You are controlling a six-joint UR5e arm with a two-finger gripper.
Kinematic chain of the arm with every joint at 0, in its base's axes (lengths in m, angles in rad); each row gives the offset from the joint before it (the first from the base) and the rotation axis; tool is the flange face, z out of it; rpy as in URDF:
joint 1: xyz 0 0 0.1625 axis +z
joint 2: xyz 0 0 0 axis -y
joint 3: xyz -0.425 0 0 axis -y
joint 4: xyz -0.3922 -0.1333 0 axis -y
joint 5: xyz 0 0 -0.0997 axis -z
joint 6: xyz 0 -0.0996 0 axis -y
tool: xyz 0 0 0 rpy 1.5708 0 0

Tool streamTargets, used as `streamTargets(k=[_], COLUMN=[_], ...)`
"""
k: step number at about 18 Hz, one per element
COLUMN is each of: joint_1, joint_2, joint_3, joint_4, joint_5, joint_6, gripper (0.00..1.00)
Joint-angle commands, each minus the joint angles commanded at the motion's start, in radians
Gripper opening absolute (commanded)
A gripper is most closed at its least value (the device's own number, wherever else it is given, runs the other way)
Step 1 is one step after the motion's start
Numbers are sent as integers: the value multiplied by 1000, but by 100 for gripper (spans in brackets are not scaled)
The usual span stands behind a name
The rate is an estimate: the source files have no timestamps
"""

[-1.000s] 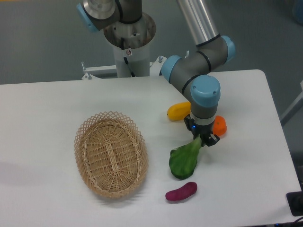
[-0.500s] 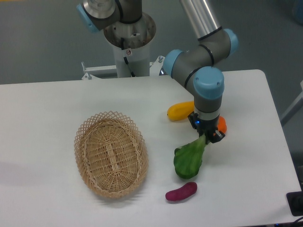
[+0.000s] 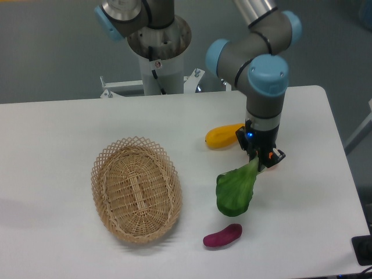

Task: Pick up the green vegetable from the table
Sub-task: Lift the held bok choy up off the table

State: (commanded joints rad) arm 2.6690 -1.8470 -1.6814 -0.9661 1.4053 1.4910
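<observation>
The green vegetable, a broad dark green leaf with a pale stalk, hangs from my gripper right of centre on the white table. The gripper is shut on its stalk end and holds it lifted, leaf end pointing down-left. Whether the leaf tip still touches the table I cannot tell. The gripper's body hides most of the orange fruit behind it.
A wicker basket stands at the left centre. A yellow elongated fruit lies just left of the gripper. A small purple sweet potato lies below the vegetable near the front edge. The robot base stands at the back.
The gripper has risen and moved slightly right with the green vegetable in it. The vegetable has come up off the table, away from the purple sweet potato.
</observation>
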Motion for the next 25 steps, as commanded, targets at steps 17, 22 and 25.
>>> streamTargets(k=[17, 22, 25], joint_1=[106, 104, 101], joint_2=[38, 38, 38], joint_3=[250, 249, 249], joint_4=[-344, -344, -342], joint_5=[-134, -132, -131], joint_6=[15, 15, 15], gripper=[25, 25, 25])
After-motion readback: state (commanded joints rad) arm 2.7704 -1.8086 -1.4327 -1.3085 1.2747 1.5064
